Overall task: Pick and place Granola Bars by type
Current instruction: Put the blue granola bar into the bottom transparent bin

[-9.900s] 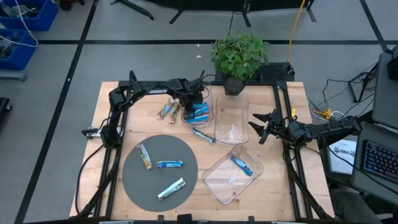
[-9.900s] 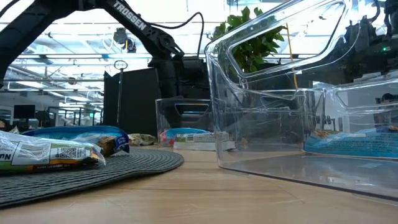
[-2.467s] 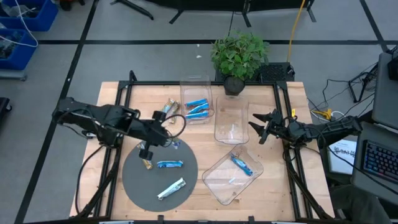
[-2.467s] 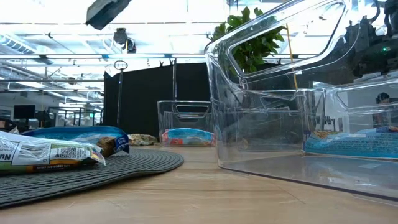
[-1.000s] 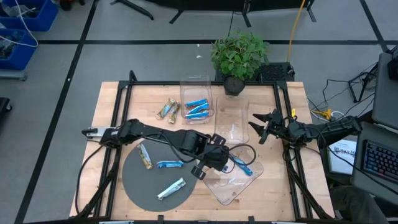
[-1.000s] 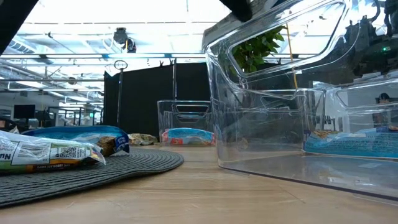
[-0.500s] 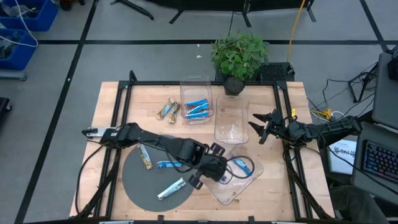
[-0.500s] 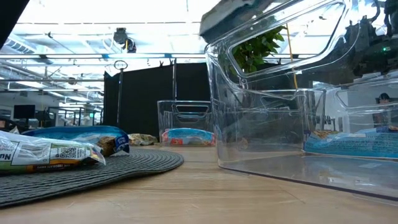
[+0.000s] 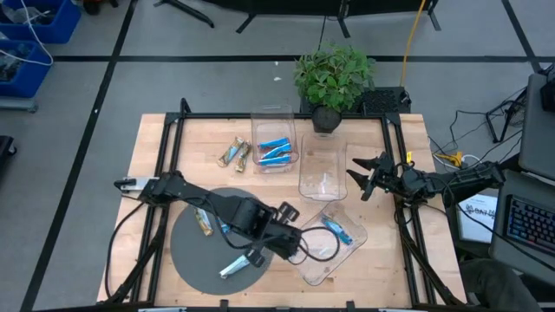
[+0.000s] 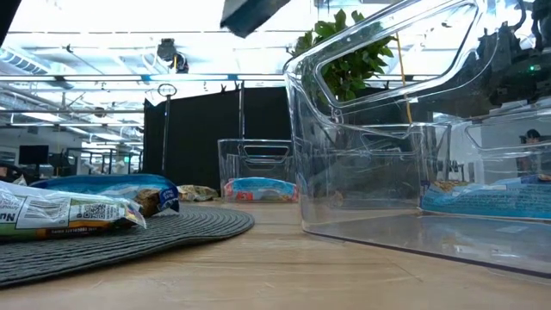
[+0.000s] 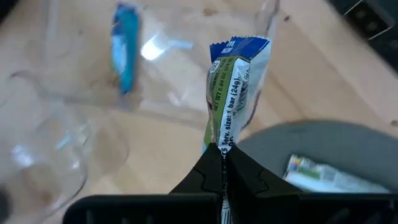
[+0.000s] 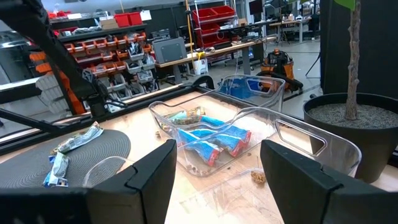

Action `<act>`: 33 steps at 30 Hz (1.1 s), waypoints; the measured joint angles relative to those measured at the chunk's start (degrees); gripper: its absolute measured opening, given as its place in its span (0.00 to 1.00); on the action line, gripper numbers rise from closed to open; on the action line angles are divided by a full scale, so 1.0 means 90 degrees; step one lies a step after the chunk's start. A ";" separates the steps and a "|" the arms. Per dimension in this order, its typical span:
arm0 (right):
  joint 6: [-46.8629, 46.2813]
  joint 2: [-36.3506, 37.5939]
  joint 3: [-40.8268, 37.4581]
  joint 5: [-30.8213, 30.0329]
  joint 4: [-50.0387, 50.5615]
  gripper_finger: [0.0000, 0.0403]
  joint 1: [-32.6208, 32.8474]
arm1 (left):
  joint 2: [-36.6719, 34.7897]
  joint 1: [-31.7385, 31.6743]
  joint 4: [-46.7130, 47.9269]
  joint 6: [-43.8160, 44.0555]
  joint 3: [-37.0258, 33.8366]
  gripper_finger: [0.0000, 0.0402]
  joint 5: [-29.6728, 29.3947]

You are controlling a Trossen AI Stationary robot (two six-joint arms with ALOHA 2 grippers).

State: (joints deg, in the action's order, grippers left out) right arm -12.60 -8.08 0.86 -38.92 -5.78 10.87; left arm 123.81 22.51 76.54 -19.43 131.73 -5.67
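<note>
My left gripper hangs over the right edge of the round grey mat, beside the near tilted clear bin. It is shut on a blue-and-white granola bar. One blue bar lies in that bin. A tan bar and a silvery bar lie on the mat. Several blue bars lie in the far bin. Two tan bars lie on the table left of it. My right gripper waits open at the table's right. My left gripper pinches the bar's near end between its two fingertips. The bar sticks out past the fingertips, its blue crimped far end free. It is lifted clear, above the table and the mat's edge.
An empty clear bin stands between the far bin and the tilted bin. A potted plant stands at the far edge. The arm's cable loops over the tilted bin. Bare wood shows at the table's left and near right.
My left gripper has gone from above the tilted bin toward the table's left and near edge, and now hangs over the mat's right edge. In the low view its dark body has slid leftward along the top.
</note>
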 joint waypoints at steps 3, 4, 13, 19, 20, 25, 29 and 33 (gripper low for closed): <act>0.0000 0.0002 -0.0002 0.0000 0.0000 0.56 -0.0001 | -0.0348 -0.0025 0.0048 0.0142 -0.0853 0.01 -0.0083; 0.0000 0.0000 0.0000 0.0000 0.0000 0.56 0.0000 | -0.0485 -0.0039 -0.0021 0.0203 -0.1245 0.01 -0.0040; 0.0000 0.0000 -0.0001 0.0000 0.0000 0.56 -0.0001 | -0.2199 0.0068 -0.1771 0.0480 -0.3871 0.01 0.0053; 0.0000 0.0002 -0.0001 -0.0002 0.0000 0.56 0.0000 | -0.2312 0.0184 -0.2016 0.0066 -0.3844 0.01 -0.0039; 0.0000 0.0002 0.0000 -0.0002 0.0000 0.56 -0.0002 | -0.2305 0.0184 -0.2032 -0.0032 -0.3840 0.01 -0.0037; -0.0002 0.0002 -0.0001 -0.0002 0.0000 0.56 0.0000 | -0.2334 0.0174 -0.2595 -0.0364 -0.3799 0.01 -0.0052; -0.0002 0.0002 0.0000 -0.0002 0.0000 0.56 0.0000 | -0.2310 0.0175 -0.2961 -0.0477 -0.3801 0.01 -0.0056; 0.0000 0.0002 0.0000 -0.0002 0.0000 0.56 0.0000 | -0.2119 0.0174 -0.2998 -0.0495 -0.3742 0.01 -0.0097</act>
State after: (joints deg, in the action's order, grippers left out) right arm -12.60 -8.05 0.86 -38.94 -5.78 10.87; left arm 104.74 24.07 49.55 -23.88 98.05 -6.54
